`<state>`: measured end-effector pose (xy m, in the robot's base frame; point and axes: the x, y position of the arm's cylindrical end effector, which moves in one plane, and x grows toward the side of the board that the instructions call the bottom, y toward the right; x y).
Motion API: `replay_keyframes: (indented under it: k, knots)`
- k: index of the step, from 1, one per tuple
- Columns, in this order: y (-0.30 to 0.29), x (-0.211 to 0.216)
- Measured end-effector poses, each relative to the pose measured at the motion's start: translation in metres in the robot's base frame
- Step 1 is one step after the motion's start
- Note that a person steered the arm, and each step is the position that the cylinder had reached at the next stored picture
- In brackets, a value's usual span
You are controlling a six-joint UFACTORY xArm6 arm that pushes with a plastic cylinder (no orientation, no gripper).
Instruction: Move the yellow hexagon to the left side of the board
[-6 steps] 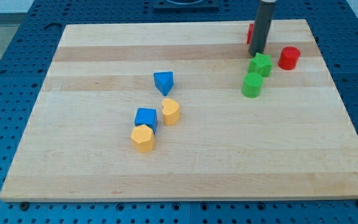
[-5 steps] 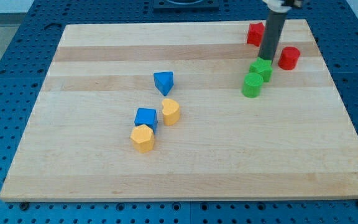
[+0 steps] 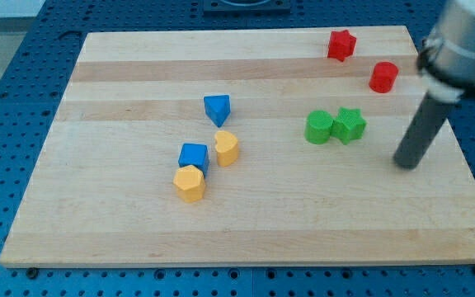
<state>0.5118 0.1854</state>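
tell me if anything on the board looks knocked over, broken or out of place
Nothing stands out. All eight blocks sit flat on the board, none tipped or damaged. My tip is on the view's right, apart from every block and far from the yellow hexagon, which touches the blue cube.

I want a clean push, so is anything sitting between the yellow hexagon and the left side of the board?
Nothing visible does. The yellow hexagon has bare board toward the view's left. The blue cube touches it on the upper right, out of that path. My tip is far off at the view's right.
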Motion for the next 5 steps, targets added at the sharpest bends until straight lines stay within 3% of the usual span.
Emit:
replay_keyframes:
  k: [1, 5]
  knots:
    - [-0.092, 0.03]
    - [-0.361, 0.005]
